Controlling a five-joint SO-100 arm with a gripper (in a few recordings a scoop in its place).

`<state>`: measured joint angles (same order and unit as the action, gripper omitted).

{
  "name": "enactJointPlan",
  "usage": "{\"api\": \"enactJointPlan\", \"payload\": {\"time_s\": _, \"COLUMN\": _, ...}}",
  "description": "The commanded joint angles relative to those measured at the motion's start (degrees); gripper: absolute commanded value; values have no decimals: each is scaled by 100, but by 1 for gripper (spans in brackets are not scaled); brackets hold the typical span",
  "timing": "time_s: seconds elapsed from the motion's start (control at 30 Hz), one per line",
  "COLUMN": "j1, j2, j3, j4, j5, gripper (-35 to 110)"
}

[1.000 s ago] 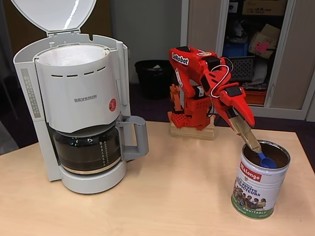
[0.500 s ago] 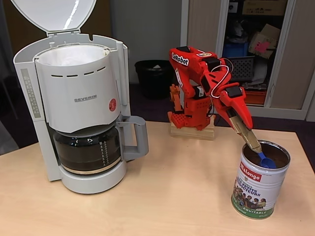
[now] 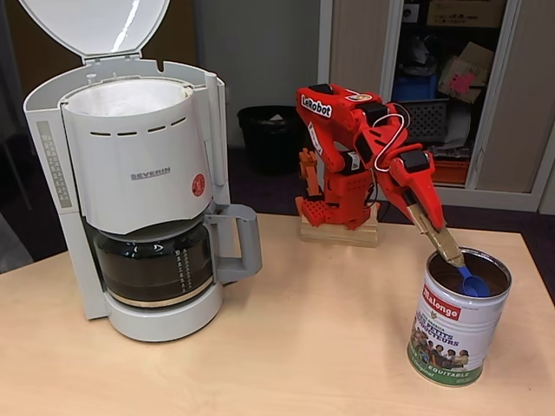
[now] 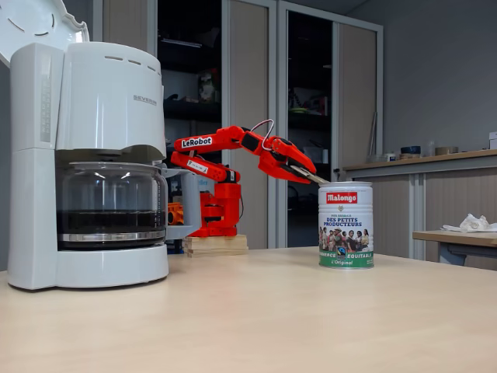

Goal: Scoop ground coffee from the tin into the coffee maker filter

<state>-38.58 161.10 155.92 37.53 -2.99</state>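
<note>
The tool (image 3: 444,247) grips a blue spoon (image 3: 469,282) dipped into the open tin (image 3: 457,316) at the desk's (image 3: 295,347) lower right, over the coffee (image 3: 490,276). The coffee maker (image 3: 139,191) stands left, lid up.

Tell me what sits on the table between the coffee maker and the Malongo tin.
The robot arm's base on its wooden block: in both fixed views it stands between the coffee maker and the Malongo tin.
</note>
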Motion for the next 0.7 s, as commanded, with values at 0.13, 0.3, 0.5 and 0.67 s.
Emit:
{"api": "enactJointPlan", "payload": {"time_s": 0.13, "j1": -44, "j2": -70, "j3": -396, "j4": 88, "j5": -1011, "gripper": 0}}
{"api": "enactJointPlan", "payload": {"time_s": 0.3, "j1": 35, "j2": -158, "j3": -606, "j4": 88, "j5": -2285, "gripper": 0}}
{"api": "enactJointPlan", "payload": {"time_s": 0.5, "j1": 299, "j2": -272, "j3": -923, "j4": 281, "j5": -3595, "gripper": 0}}
{"api": "enactJointPlan", "payload": {"time_s": 0.67, "j1": 448, "j2": -413, "j3": -993, "j4": 431, "j5": -4491, "gripper": 0}}
